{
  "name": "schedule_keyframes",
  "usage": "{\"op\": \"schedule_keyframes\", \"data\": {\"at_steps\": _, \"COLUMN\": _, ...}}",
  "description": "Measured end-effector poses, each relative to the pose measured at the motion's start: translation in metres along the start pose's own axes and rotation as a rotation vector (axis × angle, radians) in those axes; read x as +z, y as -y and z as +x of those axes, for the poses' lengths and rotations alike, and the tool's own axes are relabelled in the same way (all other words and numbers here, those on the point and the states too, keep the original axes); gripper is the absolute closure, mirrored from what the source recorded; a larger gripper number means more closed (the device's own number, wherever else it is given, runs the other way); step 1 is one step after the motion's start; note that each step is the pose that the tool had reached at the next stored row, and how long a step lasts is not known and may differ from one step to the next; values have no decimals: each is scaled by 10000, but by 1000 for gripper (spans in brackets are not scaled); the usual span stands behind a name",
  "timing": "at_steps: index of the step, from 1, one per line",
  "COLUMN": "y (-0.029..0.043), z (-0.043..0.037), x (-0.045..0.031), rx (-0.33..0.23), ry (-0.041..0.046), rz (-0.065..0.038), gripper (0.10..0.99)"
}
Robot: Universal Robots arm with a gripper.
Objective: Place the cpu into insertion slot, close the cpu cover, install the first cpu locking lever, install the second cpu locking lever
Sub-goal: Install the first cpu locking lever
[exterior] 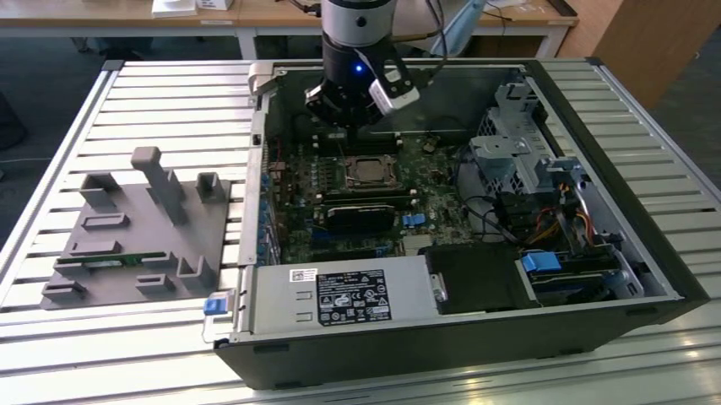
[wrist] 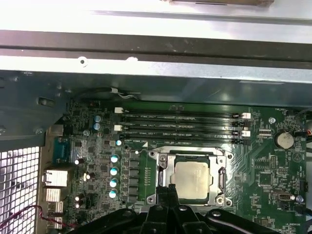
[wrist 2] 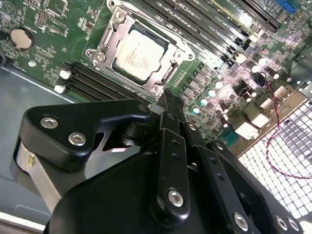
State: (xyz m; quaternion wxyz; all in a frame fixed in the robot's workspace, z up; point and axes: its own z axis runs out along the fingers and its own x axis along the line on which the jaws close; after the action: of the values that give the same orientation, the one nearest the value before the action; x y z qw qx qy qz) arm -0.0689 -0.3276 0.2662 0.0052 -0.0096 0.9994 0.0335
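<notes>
Gripper pressed together and empty, tip poised just beside the cpu cover, down flat pinning the cpu in the insertion slot, probably narrowed for lever work.

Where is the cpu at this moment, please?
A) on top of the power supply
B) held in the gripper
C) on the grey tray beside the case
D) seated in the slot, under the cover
D: the cpu sits in the slot, with the cover lying flat around it.
</notes>
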Motion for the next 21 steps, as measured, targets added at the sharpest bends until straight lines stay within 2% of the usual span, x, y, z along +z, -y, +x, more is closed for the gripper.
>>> {"op": "schedule_keyframes", "data": {"at_steps": 10, "y": 1, "z": 31, "x": 14, "rx": 2, "ry": 2, "rz": -2, "gripper": 980}}
{"op": "schedule_keyframes", "data": {"at_steps": 17, "y": -1, "z": 113, "x": 36, "rx": -4, "ry": 0, "rz": 0, "gripper": 980}}
{"op": "schedule_keyframes", "data": {"at_steps": 21, "y": -33, "z": 159, "x": 42, "rx": -5, "ry": 0, "rz": 0, "gripper": 980}}
